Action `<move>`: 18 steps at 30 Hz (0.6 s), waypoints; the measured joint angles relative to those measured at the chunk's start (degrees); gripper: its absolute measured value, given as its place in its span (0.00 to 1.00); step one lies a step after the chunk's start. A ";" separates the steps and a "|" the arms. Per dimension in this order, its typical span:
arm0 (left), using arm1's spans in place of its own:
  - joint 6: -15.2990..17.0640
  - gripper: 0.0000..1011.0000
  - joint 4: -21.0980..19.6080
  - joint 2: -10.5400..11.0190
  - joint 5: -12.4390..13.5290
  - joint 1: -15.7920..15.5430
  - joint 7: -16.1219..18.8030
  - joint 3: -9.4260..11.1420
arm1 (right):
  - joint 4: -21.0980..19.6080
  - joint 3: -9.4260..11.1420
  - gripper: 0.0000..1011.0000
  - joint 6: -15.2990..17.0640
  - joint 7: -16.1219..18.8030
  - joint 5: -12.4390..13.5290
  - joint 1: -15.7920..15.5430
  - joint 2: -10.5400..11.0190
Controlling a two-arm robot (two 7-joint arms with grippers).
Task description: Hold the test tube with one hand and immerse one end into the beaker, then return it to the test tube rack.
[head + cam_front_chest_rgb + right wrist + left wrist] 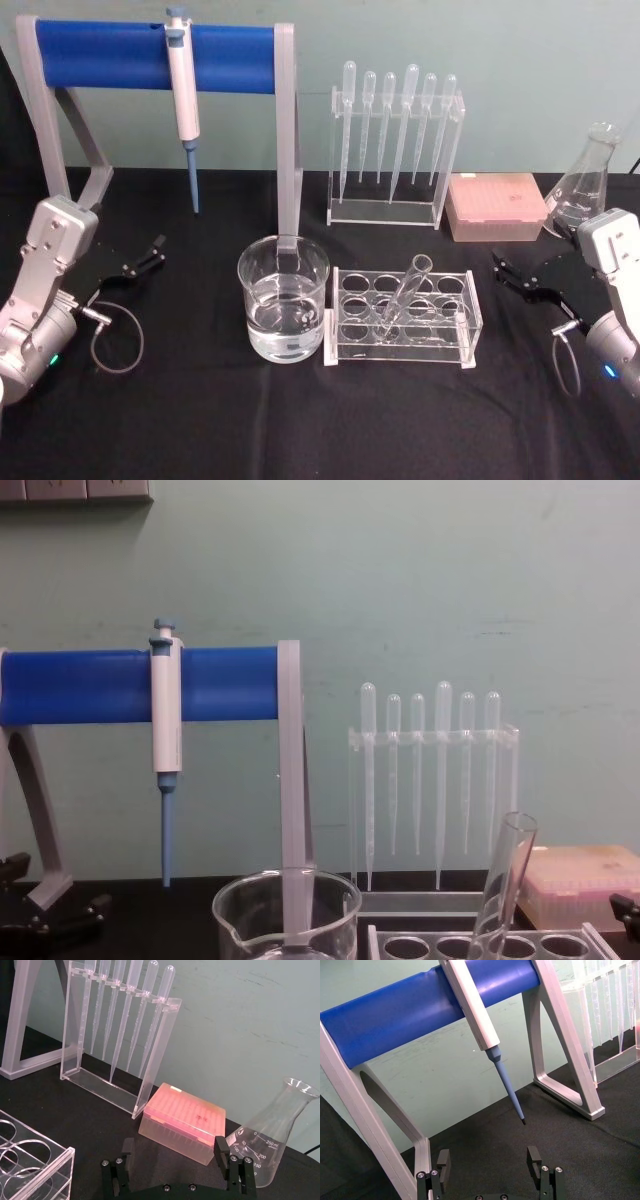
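1. One test tube [404, 296] stands tilted in the rack [455, 345], near the rack's middle. Its rounded end is down and its rim leans toward 1 o'clock. Both grippers are well apart from it.
2. The one rack is clear, with eight holes in two rows of four. It holds only this tube.
3. One beaker [262, 265] stands at 9 o'clock of the rack, just beside it. It is partly filled with clear liquid [283, 325].
4. The right gripper [508, 276] is at 3 o'clock of the rack, near it. Its fingers are spread wide and grip nothing.
5. The left gripper [143, 258] is at 9 o'clock, beyond the beaker and well apart from it. Its fingers are spread wide and grip nothing.
6. Six pipettes [410, 120] hang bulb-up in one clear stand [385, 212] at 12 o'clock of the rack.
7. One pink tip box [497, 205] sits at 1 o'clock, just beside the stand.
8. One conical flask [585, 190], marked 250 ml, sits at 2 o'clock, beside the box.
9. One pipettor [184, 90] hangs tip-down from the blue bar of a grey frame [110, 55] at 10 o'clock. One leg of the frame stands behind the beaker.
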 joint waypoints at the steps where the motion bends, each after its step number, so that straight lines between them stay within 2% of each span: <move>1: 0.00 0.99 0.00 0.00 0.00 0.00 0.00 0.00 | 0.00 0.00 0.99 0.00 0.00 0.00 0.00 0.00; 18: 0.00 0.99 0.00 0.00 0.00 0.00 0.00 0.00 | 0.00 0.00 0.99 0.00 0.01 0.00 0.00 0.00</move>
